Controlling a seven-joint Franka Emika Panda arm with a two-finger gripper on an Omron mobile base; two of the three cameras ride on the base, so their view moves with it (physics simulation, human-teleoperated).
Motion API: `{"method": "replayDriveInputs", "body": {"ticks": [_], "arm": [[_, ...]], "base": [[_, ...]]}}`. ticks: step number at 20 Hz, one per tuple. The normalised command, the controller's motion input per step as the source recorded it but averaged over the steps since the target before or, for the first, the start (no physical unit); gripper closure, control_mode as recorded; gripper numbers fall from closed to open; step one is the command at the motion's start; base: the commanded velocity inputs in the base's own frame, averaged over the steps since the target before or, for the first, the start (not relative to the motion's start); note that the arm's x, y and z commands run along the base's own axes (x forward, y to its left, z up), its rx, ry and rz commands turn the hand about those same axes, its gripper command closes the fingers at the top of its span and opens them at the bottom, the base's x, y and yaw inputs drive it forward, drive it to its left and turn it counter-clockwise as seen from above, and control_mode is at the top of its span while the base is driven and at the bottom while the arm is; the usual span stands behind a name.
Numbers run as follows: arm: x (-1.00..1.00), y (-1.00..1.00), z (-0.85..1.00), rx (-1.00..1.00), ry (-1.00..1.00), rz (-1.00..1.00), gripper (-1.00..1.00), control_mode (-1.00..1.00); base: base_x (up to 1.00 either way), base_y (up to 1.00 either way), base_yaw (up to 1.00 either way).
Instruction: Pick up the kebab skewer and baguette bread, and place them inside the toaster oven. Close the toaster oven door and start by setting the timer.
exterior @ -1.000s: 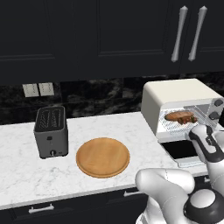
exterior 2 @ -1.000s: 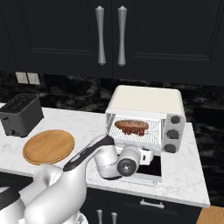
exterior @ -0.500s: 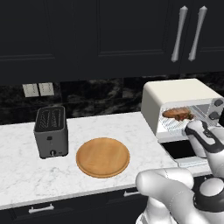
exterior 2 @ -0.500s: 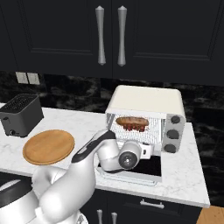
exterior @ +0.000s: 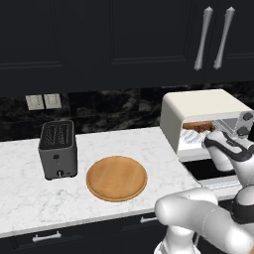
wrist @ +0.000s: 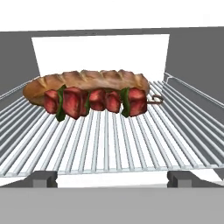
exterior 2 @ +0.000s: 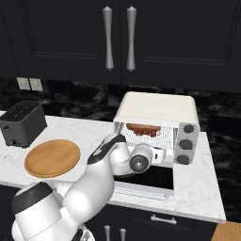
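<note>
I have the gripper point(wrist: 112, 178) spread wide and holding nothing, its two dark fingertips point(wrist: 43, 178) at the mouth of the boxy cream-white toaster oven point(exterior 2: 157, 111). Both foods lie inside on the oven's wire rack point(wrist: 109, 144): the short golden-brown baguette bread point(wrist: 87, 81) towards the back, and the thin kebab skewer with dark red and green chunks point(wrist: 94, 101) just in front of it, touching or nearly so along its length. I am still pushing the rack in; then the door and timer remain.

The dark glass toaster oven door with its pale frame point(exterior 2: 149, 179) lies folded down flat over the white marbled surface point(exterior: 99, 149). It should swing stiffly on its hinge, rigid and smooth. I would get under its free front edge near the bar handle, which I cannot make out clearly, and lift rather than pinch the slick glass.

The dark round knobs point(exterior 2: 187, 143) on the oven's right look small and smooth; turning one will need a centred grip.
</note>
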Motion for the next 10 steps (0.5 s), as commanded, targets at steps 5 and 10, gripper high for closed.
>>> {"method": "replayDriveInputs", "body": {"ticks": [5,10], "arm": [[0.26,0.00,0.00,0.00,0.00,0.00,-1.00,-1.00],[0.22,0.00,0.00,0.00,0.00,0.00,-1.00,-1.00]], "base": [[0.00,0.00,0.00],[0.00,0.00,0.00]]}}
